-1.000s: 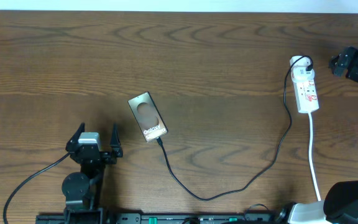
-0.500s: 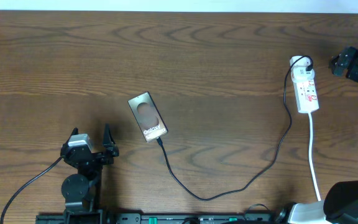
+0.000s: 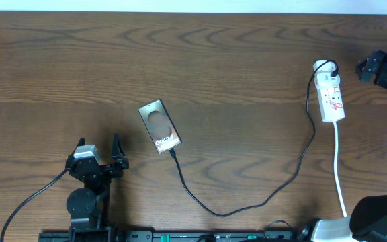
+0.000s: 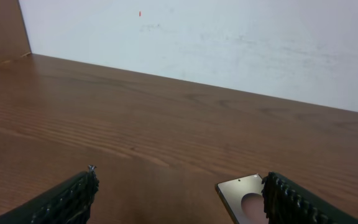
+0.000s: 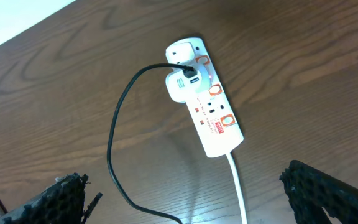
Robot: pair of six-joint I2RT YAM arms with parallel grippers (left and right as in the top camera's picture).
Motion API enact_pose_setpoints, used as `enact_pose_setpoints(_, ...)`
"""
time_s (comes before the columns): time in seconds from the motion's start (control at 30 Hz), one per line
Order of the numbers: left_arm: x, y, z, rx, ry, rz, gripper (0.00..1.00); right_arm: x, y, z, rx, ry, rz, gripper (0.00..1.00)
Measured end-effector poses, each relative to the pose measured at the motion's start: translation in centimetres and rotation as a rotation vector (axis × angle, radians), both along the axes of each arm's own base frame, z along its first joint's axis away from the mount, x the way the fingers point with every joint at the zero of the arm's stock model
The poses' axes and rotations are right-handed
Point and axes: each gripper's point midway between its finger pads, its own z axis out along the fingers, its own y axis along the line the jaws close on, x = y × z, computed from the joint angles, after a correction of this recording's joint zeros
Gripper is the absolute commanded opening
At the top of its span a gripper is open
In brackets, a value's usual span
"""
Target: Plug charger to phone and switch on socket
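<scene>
The bronze phone (image 3: 160, 126) lies flat left of centre, with "Galaxy" lettering at its near end; one corner shows in the left wrist view (image 4: 241, 194). The black charger cable (image 3: 247, 204) runs from the phone's near end in a loop to an adapter in the white socket (image 3: 331, 93). Its tip touches the phone; I cannot tell if it is seated. My left gripper (image 3: 98, 156) is open and empty, near and left of the phone. My right gripper (image 3: 369, 68) is open and empty, just right of the socket (image 5: 207, 109), with the cable (image 5: 112, 140) below it.
The socket's white cord (image 3: 339, 171) runs toward the table's front edge on the right; it also shows in the right wrist view (image 5: 238, 193). A white wall (image 4: 229, 43) stands behind the table's far edge. My left arm's black lead (image 3: 29, 195) trails at front left.
My left gripper has drawn back a little toward the front left, away from the phone, then stopped. Phone, cable, socket and right arm are unchanged.
</scene>
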Motion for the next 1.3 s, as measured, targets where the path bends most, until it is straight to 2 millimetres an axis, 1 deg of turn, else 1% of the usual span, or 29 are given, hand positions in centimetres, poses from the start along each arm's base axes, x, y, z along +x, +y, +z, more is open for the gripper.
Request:
enact_pose_setpoints(0.7, 0.0, 0.0, 0.0, 0.000, 0.000, -0.001, 0.87, 0.0, 0.0, 0.0, 0.000, 0.000, 0.000, 0.99)
enact_pose_setpoints(0.77, 0.0, -0.4, 0.0, 0.000, 0.000, -0.017, 0.86, 0.0, 0.0, 0.0, 0.000, 0.000, 0.000, 0.99)
enact_pose_setpoints(0.87, 0.1, -1.7, 0.0, 0.000, 0.000, -0.069, 0.86, 0.0, 0.0, 0.0, 0.000, 0.000, 0.000, 0.99)
enact_pose_setpoints(0.97, 0.0, -2.6, 0.0, 0.000, 0.000, -0.105, 0.86, 0.0, 0.0, 0.0, 0.000, 0.000, 0.000, 0.99)
enact_pose_setpoints(1.3, 0.0, -2.7, 0.0, 0.000, 0.000, -0.111, 0.87, 0.0, 0.0, 0.0, 0.000, 0.000, 0.000, 0.99)
